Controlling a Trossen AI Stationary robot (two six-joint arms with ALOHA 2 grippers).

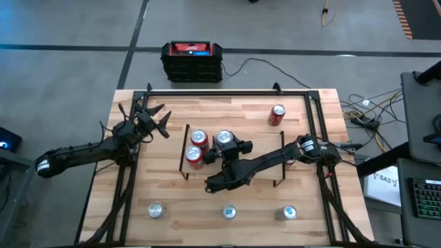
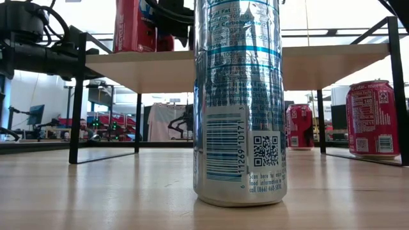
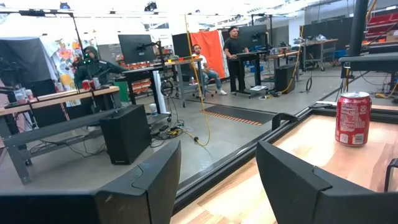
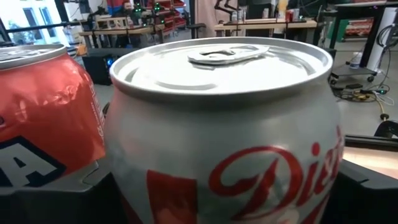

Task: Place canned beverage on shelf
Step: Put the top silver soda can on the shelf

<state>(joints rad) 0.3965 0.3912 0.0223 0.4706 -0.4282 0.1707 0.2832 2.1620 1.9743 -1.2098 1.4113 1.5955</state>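
On the low light-wood shelf [image 1: 262, 160] with thin black legs, the right end effector [image 1: 225, 146] sits around a silver Diet-branded can [image 1: 224, 138], upright on the board; fingers stand wide to either side, contact not clear. Just beside it: two red cans [image 1: 197, 145]. Beyond it on the wooden desk [image 1: 207, 110], apart: another red can [image 1: 277, 114]. Left end effector [image 1: 157, 120] hangs half-parted, empty, well apart off the shelf's left end.
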